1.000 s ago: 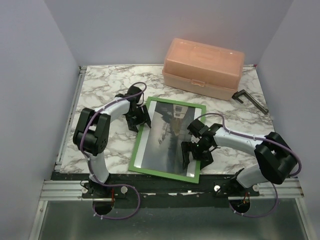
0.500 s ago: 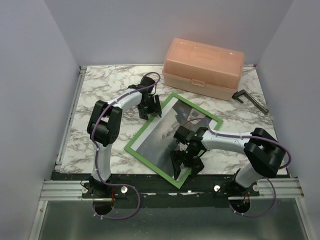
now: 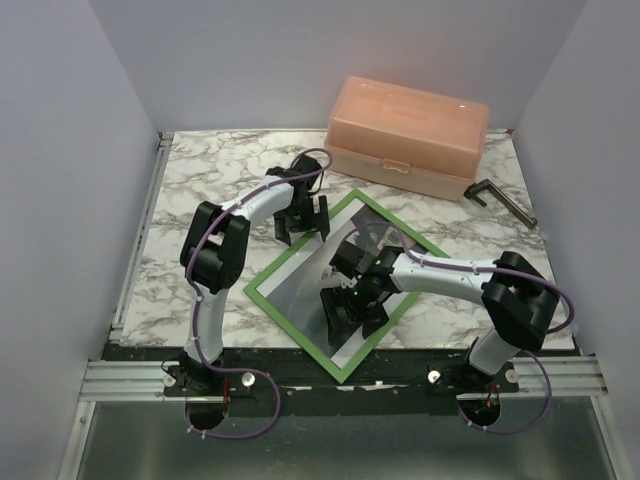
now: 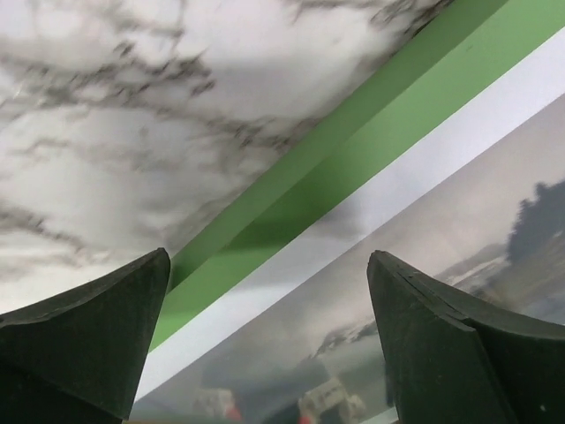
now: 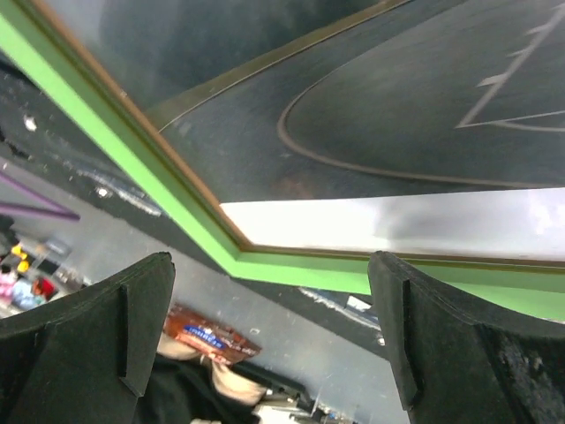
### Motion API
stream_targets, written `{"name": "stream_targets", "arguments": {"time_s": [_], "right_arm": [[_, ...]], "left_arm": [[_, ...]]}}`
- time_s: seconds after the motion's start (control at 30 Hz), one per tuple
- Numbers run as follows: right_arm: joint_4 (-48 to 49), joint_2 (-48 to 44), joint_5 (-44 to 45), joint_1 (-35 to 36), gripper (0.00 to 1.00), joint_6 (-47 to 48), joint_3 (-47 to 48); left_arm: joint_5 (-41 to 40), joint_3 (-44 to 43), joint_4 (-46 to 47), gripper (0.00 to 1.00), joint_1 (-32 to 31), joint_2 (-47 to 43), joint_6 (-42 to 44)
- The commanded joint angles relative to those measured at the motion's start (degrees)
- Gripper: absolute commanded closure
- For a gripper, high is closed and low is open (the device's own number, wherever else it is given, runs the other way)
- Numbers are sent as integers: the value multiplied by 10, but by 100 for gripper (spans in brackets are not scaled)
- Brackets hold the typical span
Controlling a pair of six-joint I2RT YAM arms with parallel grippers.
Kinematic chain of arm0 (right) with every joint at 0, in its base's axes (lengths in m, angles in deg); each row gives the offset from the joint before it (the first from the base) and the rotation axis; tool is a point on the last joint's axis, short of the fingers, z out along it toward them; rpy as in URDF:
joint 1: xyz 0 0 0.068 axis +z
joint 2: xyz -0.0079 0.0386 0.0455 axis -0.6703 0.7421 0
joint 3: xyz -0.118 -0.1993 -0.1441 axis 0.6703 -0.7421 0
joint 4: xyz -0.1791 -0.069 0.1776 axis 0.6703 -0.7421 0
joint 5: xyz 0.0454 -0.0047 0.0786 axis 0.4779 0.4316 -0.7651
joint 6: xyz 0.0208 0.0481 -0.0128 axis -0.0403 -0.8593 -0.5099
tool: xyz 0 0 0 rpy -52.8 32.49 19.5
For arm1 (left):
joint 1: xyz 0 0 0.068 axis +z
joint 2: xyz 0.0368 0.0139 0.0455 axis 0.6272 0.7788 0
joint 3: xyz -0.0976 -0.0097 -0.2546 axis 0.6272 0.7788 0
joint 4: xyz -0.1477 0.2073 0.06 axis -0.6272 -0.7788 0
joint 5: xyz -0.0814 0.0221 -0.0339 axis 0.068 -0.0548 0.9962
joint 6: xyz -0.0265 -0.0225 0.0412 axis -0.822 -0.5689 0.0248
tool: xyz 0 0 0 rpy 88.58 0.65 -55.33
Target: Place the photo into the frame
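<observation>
While both are spread wide with nothing gripped, the left end effector [image 3: 303, 216] is seen just above the centre of the overhead view, at the upper left edge of the frame [image 3: 296, 336]. In its wrist view [image 4: 269, 300], the green edge of the frame [image 4: 371, 141] and the white border of the photo [image 4: 459, 230] are seen between the jaws; contact cannot be judged. The right end effector [image 3: 352, 305] is placed below centre, over the lower part of the photo [image 3: 300, 290]. In its own view [image 5: 265, 336], a green corner of the frame [image 5: 300, 268] is shown between the jaws. The photo is laid inside the frame, which is turned like a diamond on the marble counter [image 3: 200, 170]. A peach box [image 3: 405, 135] is set at the upper right, close to the frame's top corner.
</observation>
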Motion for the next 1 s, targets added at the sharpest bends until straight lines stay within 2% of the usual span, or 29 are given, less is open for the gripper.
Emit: {"name": "stream_targets", "arguments": {"time_s": [0.0, 0.1, 0.2, 0.4, 0.63, 0.8, 0.97], "right_arm": [[-22, 4, 102, -6, 0, 15, 16], [-34, -12, 128, -17, 0, 24, 20], [-36, -27, 150, -39, 0, 44, 29], [-52, -20, 180, -137, 0, 124, 81], [-37, 62, 213, -282, 0, 200, 201], [-31, 136, 229, -359, 0, 228, 296], [-10, 191, 240, -414, 0, 227, 322]], "left_arm": [[-126, -24, -104, 3, 2, -73, 29], [-160, -16, -117, 2, 6, -124, 36], [-152, 21, -111, 2, 13, -182, 36], [-52, 170, -63, 3, 24, -317, 3], [67, 395, 43, 5, 26, -474, -85], [89, 496, 59, 5, 26, -556, -134], [118, 592, 111, 8, 24, -616, -203]]}}
